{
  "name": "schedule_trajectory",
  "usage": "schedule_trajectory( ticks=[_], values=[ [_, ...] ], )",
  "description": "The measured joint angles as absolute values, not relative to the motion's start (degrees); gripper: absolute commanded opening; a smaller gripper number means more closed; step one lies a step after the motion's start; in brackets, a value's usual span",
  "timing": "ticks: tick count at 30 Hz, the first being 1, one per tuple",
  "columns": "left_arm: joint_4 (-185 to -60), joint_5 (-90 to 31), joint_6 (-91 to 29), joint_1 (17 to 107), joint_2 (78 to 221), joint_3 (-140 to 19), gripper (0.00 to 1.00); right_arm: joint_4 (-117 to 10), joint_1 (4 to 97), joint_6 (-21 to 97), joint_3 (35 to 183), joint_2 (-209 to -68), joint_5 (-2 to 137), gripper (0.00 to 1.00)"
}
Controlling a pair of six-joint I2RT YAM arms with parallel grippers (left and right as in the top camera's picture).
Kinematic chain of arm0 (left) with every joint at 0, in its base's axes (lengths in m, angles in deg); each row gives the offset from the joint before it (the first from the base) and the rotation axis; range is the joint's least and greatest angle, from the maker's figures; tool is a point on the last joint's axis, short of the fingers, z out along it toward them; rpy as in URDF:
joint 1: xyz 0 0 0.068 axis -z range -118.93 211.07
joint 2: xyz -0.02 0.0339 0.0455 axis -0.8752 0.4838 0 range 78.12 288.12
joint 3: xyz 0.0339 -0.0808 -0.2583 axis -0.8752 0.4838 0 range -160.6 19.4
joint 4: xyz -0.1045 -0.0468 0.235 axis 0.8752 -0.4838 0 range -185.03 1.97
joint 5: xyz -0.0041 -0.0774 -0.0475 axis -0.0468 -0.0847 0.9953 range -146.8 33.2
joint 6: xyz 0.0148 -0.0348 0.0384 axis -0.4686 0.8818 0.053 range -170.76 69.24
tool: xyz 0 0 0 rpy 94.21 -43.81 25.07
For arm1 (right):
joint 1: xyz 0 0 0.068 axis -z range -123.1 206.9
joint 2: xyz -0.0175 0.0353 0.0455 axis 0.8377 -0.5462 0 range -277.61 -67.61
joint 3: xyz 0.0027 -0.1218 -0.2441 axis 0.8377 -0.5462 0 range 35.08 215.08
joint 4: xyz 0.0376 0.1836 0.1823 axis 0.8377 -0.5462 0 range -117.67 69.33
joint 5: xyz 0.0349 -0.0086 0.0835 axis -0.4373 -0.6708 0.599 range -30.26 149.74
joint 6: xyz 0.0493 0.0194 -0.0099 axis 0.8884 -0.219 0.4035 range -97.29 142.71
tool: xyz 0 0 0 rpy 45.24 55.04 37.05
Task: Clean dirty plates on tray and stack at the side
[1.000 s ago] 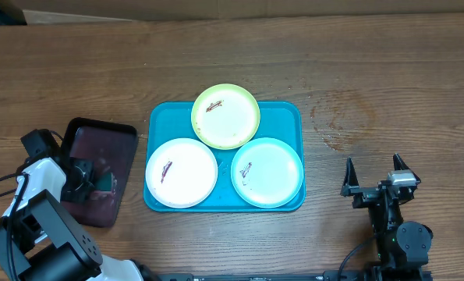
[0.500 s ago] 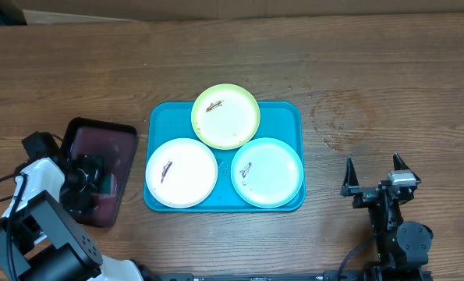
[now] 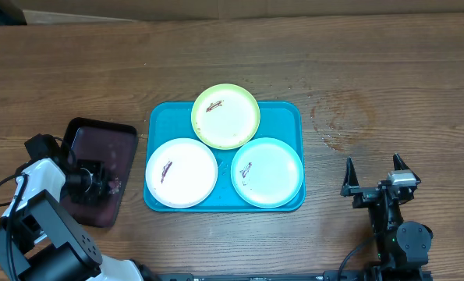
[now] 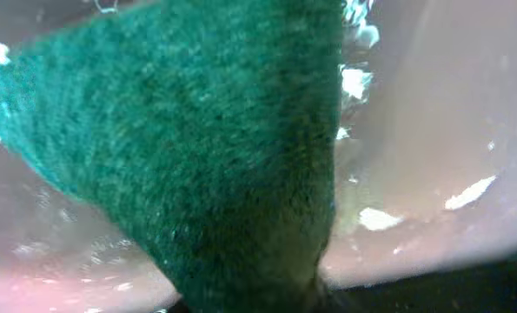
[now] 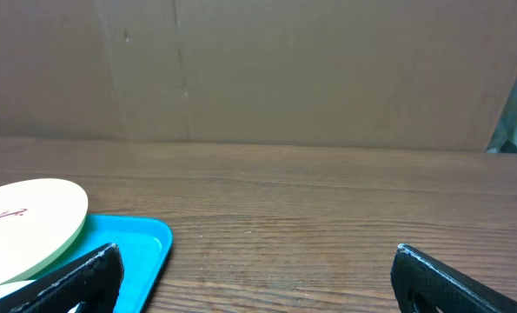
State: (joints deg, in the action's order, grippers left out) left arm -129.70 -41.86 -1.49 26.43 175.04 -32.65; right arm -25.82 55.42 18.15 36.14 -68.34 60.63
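Lower left: left gripper is over the dark maroon tray. Its wrist view is filled by a green scouring pad — can't tell if it's clamped. Centre: turquoise tray carries white plate, yellow-green plate and teal-rimmed plate, all smeared. Lower right: right gripper is spread wide and holds nothing — raised above the table, off the tray.

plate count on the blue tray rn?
3, all on the tray: yellow-green plate at the far edge, overhanging the rim; white plate near left; teal-rimmed plate near right. The overhead view shows no stacking, so none seem hidden.
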Motion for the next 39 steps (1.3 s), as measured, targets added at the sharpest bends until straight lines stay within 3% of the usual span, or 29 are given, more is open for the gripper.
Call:
schedule_trajectory(
  ticks=[2,5,17,18,19,23,24,25,27,28,29,32,39],
  values=[
    [-129.4,-41.8,-1.5,26.4,175.0,-32.7,0.28,-25.8,55.4,18.2,36.1,-68.3,60.6,1.0],
    [-128.5,-42.6,-1.4,26.5,175.1,-32.6,1.0,-25.8,55.4,18.2,36.1,-68.3,60.7,1.0],
    [-125.2,-54.3,-1.2,26.6,174.7,-33.0,1.0,-25.8,55.4,18.2,36.1,-68.3,60.6,1.0],
    [-124.8,-55.0,-1.2,26.6,174.7,-33.0,0.96,-25.9,55.4,18.2,36.1,-68.3,60.6,1.0],
    [-124.5,-55.6,-1.1,26.6,174.8,-33.0,0.89,-25.8,55.4,18.1,36.1,-68.3,60.6,1.0],
    [-123.5,-57.4,-1.4,26.5,174.9,-32.9,0.24,-25.8,55.4,18.2,36.1,-68.3,60.7,1.0],
    [-123.4,-57.9,-1.4,26.5,175.0,-32.8,0.11,-25.8,55.4,18.2,36.1,-68.3,60.6,1.0],
    [-123.3,-58.0,-1.4,26.5,175.0,-32.7,0.04,-25.8,55.4,18.2,36.1,-68.3,60.6,1.0],
    [-123.3,-58.4,-1.4,26.5,175.0,-32.7,0.07,-25.8,55.4,18.2,36.1,-68.3,60.7,1.0],
    [-123.3,-58.4,-1.4,26.5,175.0,-32.7,0.18,-25.8,55.4,18.2,36.1,-68.3,60.7,1.0],
    [-123.4,-58.4,-1.6,26.5,175.0,-32.7,0.42,-25.9,55.4,18.2,36.1,-68.3,60.6,1.0],
    [-124.4,-58.5,-1.4,26.5,175.1,-32.7,1.0,-25.8,55.4,18.2,36.1,-68.3,60.6,1.0],
    [-128.2,-51.3,-1.4,26.4,175.0,-33.1,1.0,-25.8,55.4,18.2,36.1,-68.3,60.6,1.0]
  ],
)
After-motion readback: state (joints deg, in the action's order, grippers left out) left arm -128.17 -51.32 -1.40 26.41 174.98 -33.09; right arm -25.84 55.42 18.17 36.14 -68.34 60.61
